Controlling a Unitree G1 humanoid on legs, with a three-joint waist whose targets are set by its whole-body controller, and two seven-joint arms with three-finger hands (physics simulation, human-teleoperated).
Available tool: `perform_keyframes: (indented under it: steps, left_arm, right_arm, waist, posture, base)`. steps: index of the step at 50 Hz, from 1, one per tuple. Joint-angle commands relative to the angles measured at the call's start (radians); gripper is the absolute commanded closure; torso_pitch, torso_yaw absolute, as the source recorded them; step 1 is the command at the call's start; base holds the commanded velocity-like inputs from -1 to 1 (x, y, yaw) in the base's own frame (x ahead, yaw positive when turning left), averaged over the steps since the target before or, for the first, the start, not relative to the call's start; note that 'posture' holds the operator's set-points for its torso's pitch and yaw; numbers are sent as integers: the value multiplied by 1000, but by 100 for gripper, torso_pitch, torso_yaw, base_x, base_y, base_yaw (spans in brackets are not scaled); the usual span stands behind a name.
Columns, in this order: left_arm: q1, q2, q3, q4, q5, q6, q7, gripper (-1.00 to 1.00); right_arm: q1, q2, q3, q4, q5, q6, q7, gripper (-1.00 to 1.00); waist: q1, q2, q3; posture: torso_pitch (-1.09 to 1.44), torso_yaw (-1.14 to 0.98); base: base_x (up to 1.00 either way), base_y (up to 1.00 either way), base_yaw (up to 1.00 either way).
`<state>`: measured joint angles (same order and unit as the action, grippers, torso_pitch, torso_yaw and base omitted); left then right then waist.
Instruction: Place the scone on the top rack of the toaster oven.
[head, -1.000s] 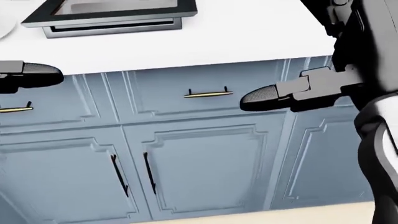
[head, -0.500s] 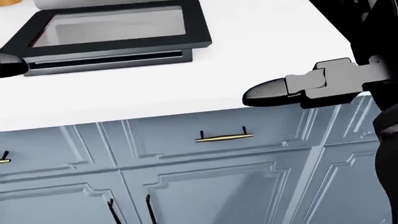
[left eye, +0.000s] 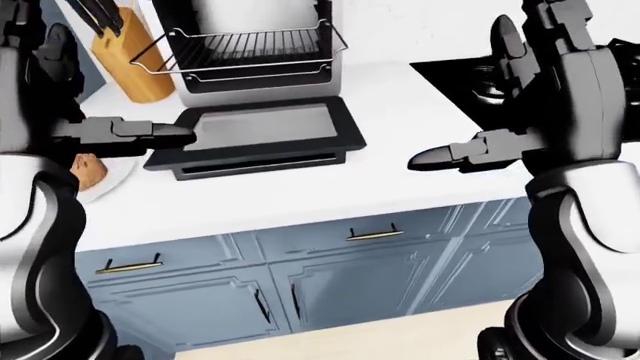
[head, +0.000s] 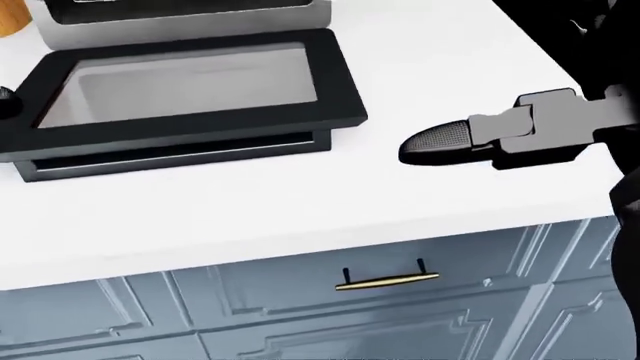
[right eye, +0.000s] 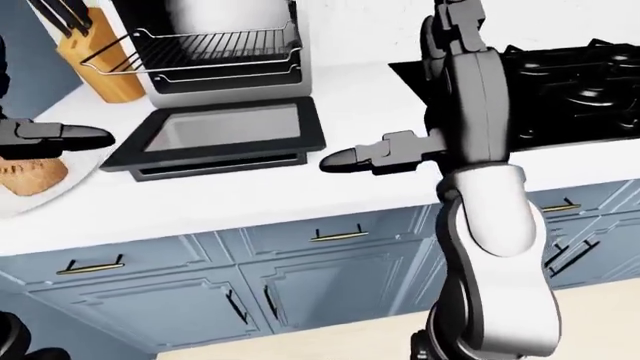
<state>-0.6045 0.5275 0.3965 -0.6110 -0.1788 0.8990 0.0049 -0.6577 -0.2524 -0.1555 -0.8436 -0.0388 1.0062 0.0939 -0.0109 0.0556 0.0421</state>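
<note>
The brown scone (right eye: 30, 176) lies on a white plate (left eye: 118, 178) at the left of the counter. The toaster oven (left eye: 255, 75) stands at the top, its glass door (left eye: 262, 129) folded down flat and its wire top rack (left eye: 240, 46) pulled out and bare. My left hand (left eye: 165, 135) is open and empty, its fingers stretched out level just above the scone, by the door's left edge. My right hand (left eye: 432, 157) is open and empty, hovering above the counter to the right of the door; it also shows in the head view (head: 440, 144).
A wooden knife block (left eye: 125, 56) stands left of the oven. A black stove (right eye: 580, 82) fills the counter at the right. Blue cabinet doors and drawers (left eye: 370, 262) with brass handles run below the white counter edge.
The whole head view has shifted: the counter and oven door slid down the picture, so the camera moved up toward the counter. My right hand now hovers over the counter instead of the cabinets.
</note>
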Motion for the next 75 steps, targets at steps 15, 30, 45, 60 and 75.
perform_keyframes:
  steps: [15,30,45,60,75]
  left_arm:
    - [20,6,15,-24,2,-15,11,-100]
    - [30,-7,7,-18,22,-29,5,-100]
    - [45,-10,21,-39,27,-21,-6,-100]
    - [51,-26,9,-38,47,-30,-10,-100]
    - [43,-24,1,-24,59,-38,-14,-100]
  right_arm:
    - [-9,5,22,13,-13,-51,5,-100]
    - [43,28,20,14,-18,-103,-1,-100]
    - [69,38,26,3,-21,-121,-3,-100]
    - [77,39,20,-11,-1,-123,-5,-100]
    - [74,33,16,-6,3,-126,-1,-100]
  waist:
    - [16,-72,-40]
    - [0,-36,-9]
    - [-4,15,-17]
    - [10,-53,5]
    - [4,-24,-1]
  posture:
    - [0,0]
    - [0,0]
    - [0,0]
    - [0,0]
    - [0,0]
  base:
    - [0,11,0]
    - [0,28,0]
    - [0,26,0]
    - [8,6,0]
    - [27,0,0]
